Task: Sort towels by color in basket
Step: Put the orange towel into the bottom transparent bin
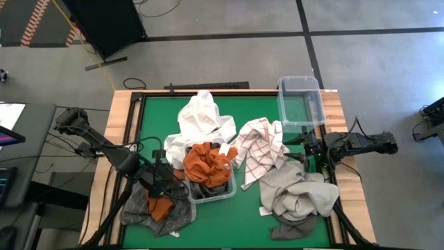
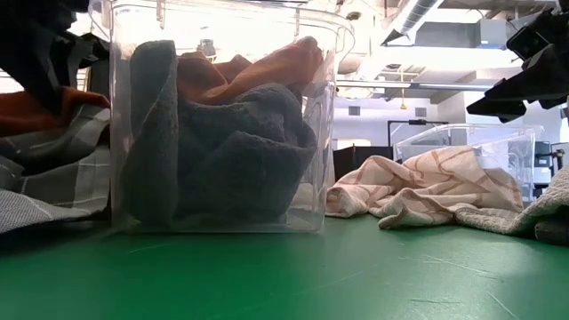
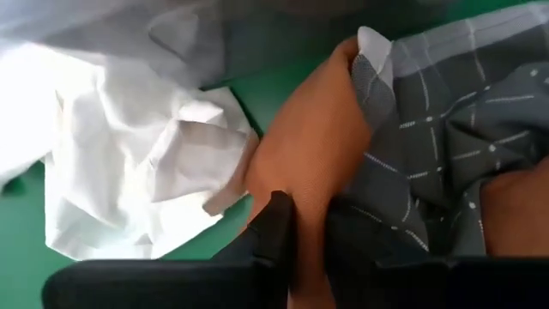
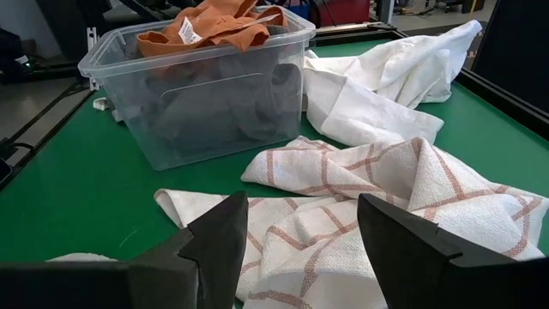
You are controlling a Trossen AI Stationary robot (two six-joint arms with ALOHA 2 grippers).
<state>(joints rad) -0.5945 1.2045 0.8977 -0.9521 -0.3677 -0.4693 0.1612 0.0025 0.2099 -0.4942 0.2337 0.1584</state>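
A clear bin (image 1: 223, 195) in the middle of the table holds a rust orange towel (image 1: 208, 163) on top of a dark grey one (image 2: 231, 151). Left of it, near the front edge, a second rust orange towel (image 1: 161, 206) lies on a dark grey checked cloth (image 1: 139, 212). My left gripper (image 1: 164, 194) is shut on this orange towel. A white towel (image 1: 201, 121) lies behind the bin, a white red-checked towel (image 1: 262, 149) to its right, and a beige-grey towel (image 1: 298, 194) at the near right. My right gripper (image 4: 300, 249) hovers open over the checked towel. My left gripper pinches a raised fold of the rust orange towel (image 3: 309, 184) between its two fingers (image 3: 276, 227). The fingers slant down from above. The fold stands up into the gripper, while the towel's other parts still lie on the grey checked cloth (image 3: 446, 129).
A second clear bin (image 1: 300, 101) stands at the far right corner. The white towel's edge (image 3: 129, 163) lies close beside the held orange towel. Wooden rails (image 1: 119, 118) border the green table. Bare green shows at the far left and along the front.
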